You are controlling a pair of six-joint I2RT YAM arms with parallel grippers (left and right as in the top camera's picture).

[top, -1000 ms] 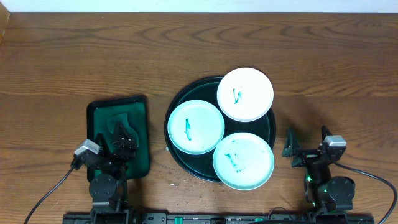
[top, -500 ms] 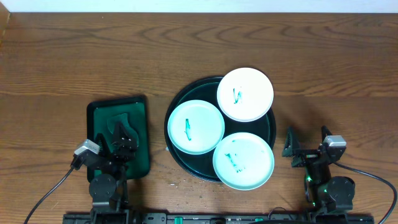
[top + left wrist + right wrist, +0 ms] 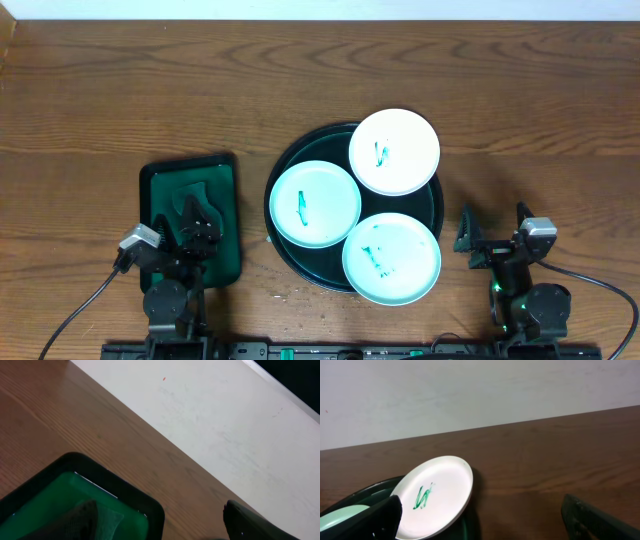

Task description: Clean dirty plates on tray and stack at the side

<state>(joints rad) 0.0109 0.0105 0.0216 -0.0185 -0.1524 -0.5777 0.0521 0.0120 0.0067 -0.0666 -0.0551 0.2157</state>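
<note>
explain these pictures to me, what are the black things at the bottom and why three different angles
This is a robot with two arms at a wooden table. Each arm ends in a two-finger gripper; those are the black things. The top-down picture comes from a camera fixed above the table. The other two come from a small camera on each wrist, looking out past that arm's own fingers. The left gripper hangs over a small rectangular tray with what looks like a cloth in it. The right gripper sits to the right of the round tray. That tray carries a white plate and two mint plates, each with a green smear. Both grippers are open and hold nothing.
</note>
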